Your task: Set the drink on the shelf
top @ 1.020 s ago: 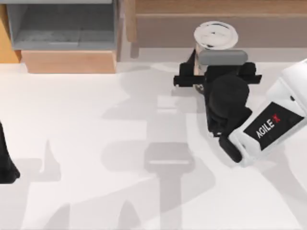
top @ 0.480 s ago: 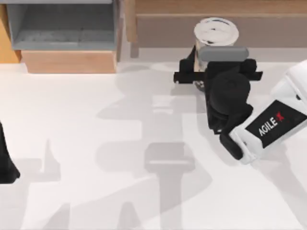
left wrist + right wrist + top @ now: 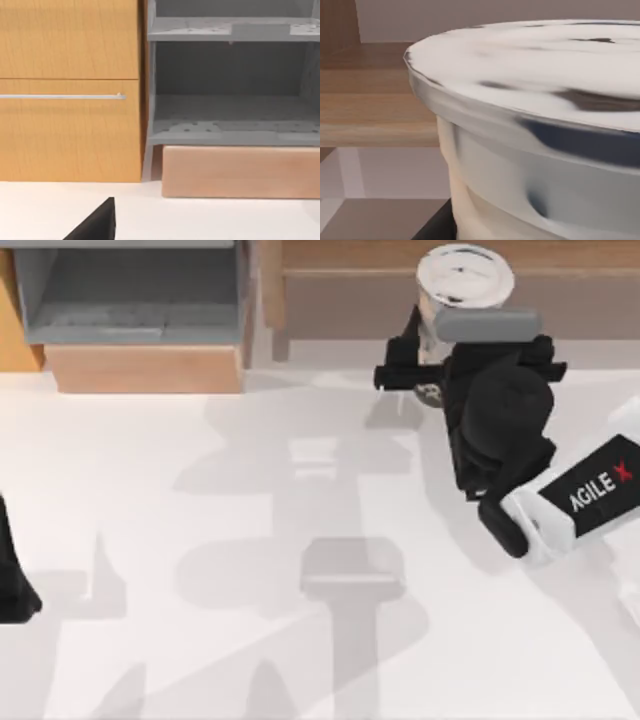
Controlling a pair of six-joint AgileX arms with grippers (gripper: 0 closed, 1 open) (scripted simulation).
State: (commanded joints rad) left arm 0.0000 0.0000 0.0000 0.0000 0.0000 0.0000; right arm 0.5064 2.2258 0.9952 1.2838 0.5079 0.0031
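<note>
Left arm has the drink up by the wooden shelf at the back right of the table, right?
No, the right one. In the top view the right gripper holds the drink at the wooden shelf; the left arm sits parked at the table's left edge.

A plain white bench (image 3: pixel 200 540) spreads across the top view, crossed by soft grey shadows. At its far edge on the left stands an open grey metal compartment unit (image 3: pixel 130 290) with speckled boards, resting on a pale pinkish-wood block base (image 3: pixel 145 368). In the left wrist view that unit shows 2 grey boards, 1 above the other, and the block base sits directly under the lower board. Just beside it stands an orange-brown wooden cabinet front (image 3: pixel 70 90) with a thin horizontal silver bar handle (image 3: pixel 62 96).
</note>
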